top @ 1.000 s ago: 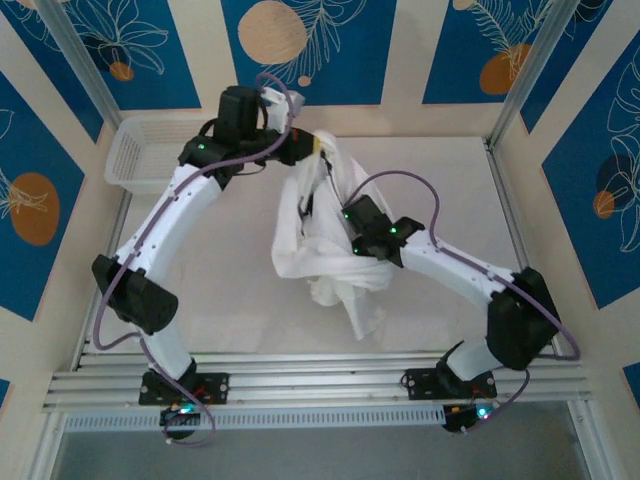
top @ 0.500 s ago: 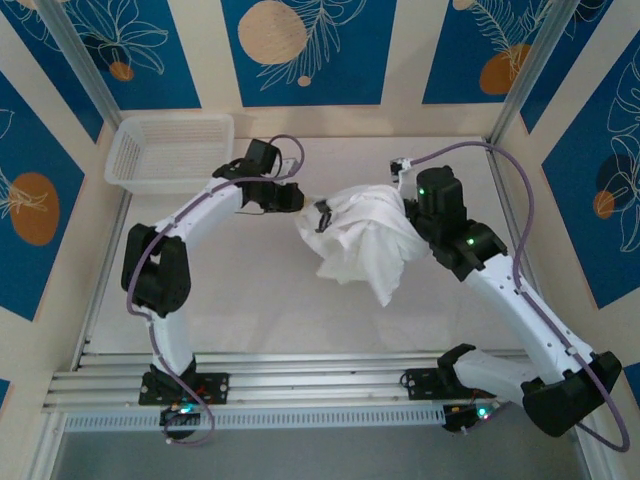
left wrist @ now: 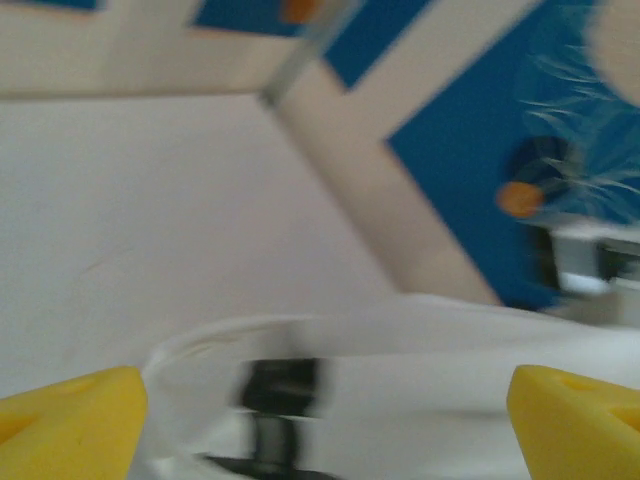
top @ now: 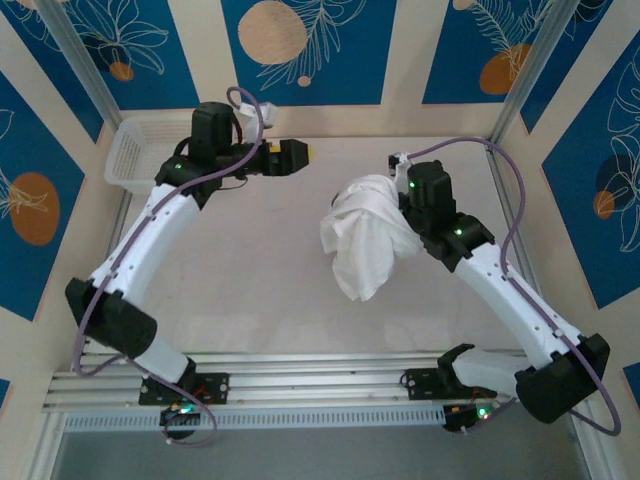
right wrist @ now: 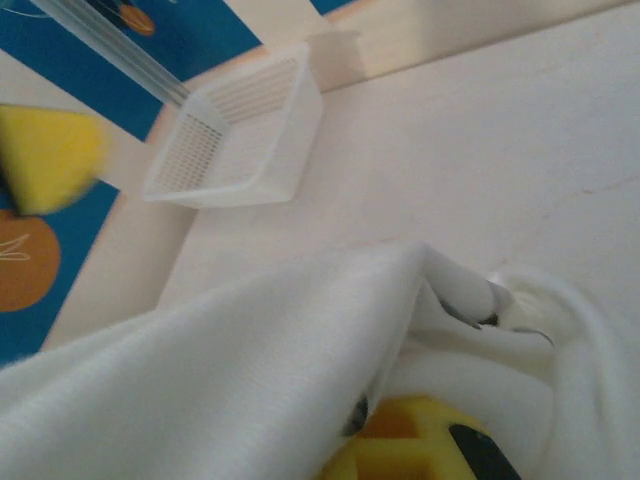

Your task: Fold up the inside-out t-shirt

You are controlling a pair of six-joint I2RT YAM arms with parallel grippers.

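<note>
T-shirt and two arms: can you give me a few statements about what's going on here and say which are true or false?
1. The left gripper is open and holds nothing. True.
2. The t-shirt lies folded flat on the table. False: it droops in a crumpled bunch from the right gripper.
3. The right gripper is shut on the t-shirt. True.
4. The t-shirt sits in the basket. False: the basket stands apart from it, at the table's far left corner.

White t-shirt (right wrist: 230, 350) bunched over yellow jaws at btm, mesh basket (right wrist: 240, 130) on table (right wrist: 480, 130) upper L.
</note>
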